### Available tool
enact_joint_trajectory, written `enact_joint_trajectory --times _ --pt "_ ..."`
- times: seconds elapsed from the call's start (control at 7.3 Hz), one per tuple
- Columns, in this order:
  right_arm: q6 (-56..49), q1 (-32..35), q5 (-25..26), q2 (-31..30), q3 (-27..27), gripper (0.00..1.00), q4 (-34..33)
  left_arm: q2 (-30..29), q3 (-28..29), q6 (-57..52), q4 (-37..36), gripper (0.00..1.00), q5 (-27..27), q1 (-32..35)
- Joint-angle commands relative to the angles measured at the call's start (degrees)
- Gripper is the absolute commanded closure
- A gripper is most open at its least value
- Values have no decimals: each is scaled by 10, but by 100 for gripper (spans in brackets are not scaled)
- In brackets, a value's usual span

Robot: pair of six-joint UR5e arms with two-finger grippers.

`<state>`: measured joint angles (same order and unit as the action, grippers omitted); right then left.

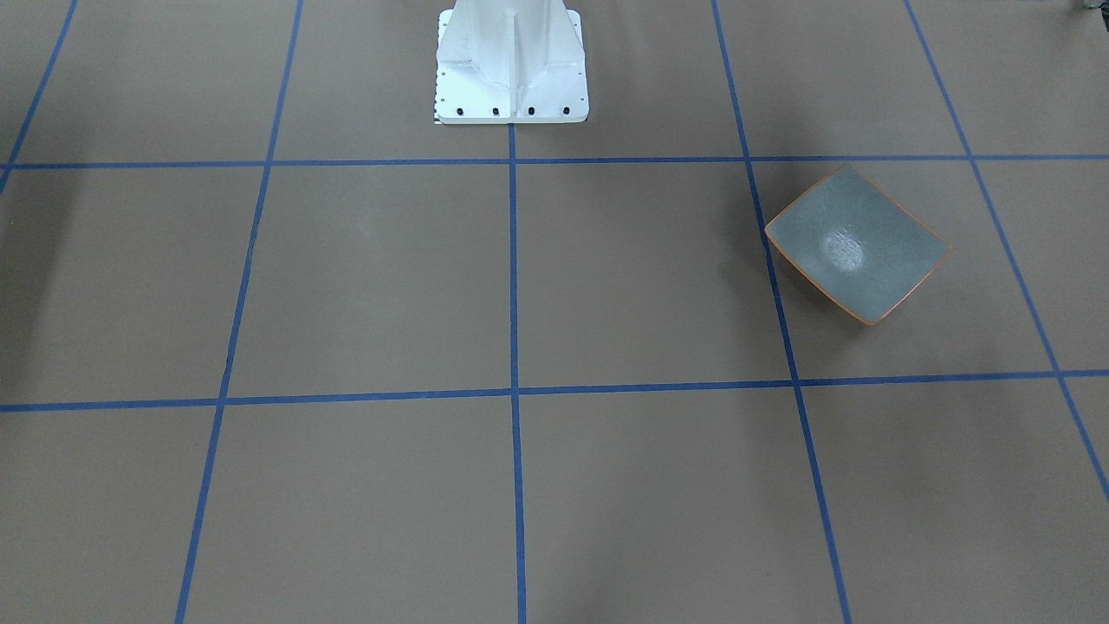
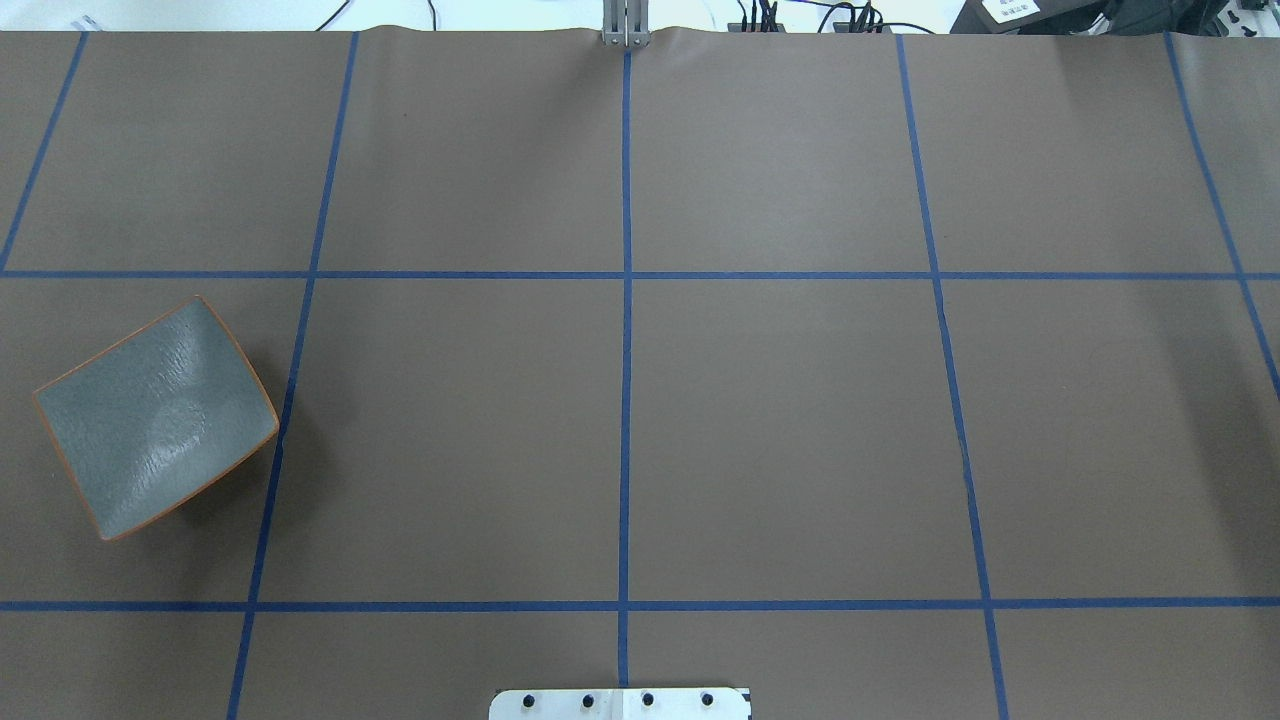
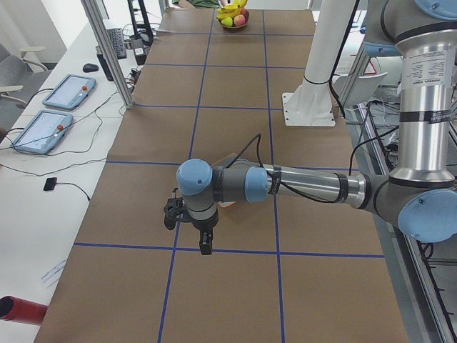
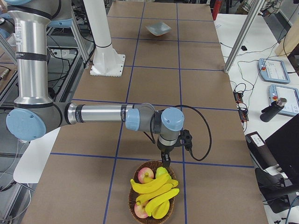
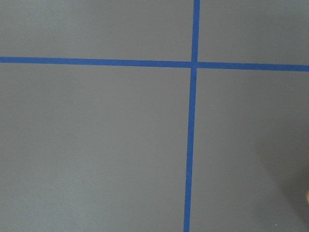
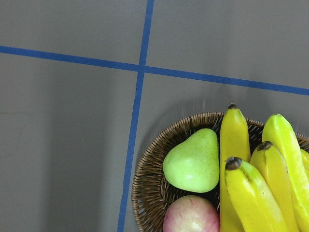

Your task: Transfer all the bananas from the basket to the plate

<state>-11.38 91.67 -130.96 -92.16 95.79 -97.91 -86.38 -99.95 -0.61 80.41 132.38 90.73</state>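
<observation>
Several yellow bananas (image 6: 251, 193) lie in a round wicker basket (image 6: 149, 188) at the table's end on my right, also seen in the exterior right view (image 4: 154, 189). My right gripper (image 4: 164, 162) hangs just above the basket's near rim (image 4: 134, 177); I cannot tell whether it is open or shut. The grey-green plate (image 2: 155, 420) with an orange rim sits empty on my left side and also shows in the front view (image 1: 858, 243). My left gripper (image 3: 204, 244) hovers over bare table beside the plate; I cannot tell its state.
A green pear (image 6: 193, 159) and a red apple (image 6: 190, 215) share the basket with the bananas. The white robot pedestal (image 1: 511, 65) stands at the table's middle edge. Tablets (image 3: 68, 91) and cables lie on a side table.
</observation>
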Motion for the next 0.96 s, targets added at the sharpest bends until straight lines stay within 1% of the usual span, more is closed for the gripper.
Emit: enact_joint_trajectory --times 0.0,0.82 --pt "0 0 0 0 5 0 -1 2 0 0 0 0 0 0" --pt "0 0 -1 1 4 0 0 1 -1 8 -1 0 2 0"
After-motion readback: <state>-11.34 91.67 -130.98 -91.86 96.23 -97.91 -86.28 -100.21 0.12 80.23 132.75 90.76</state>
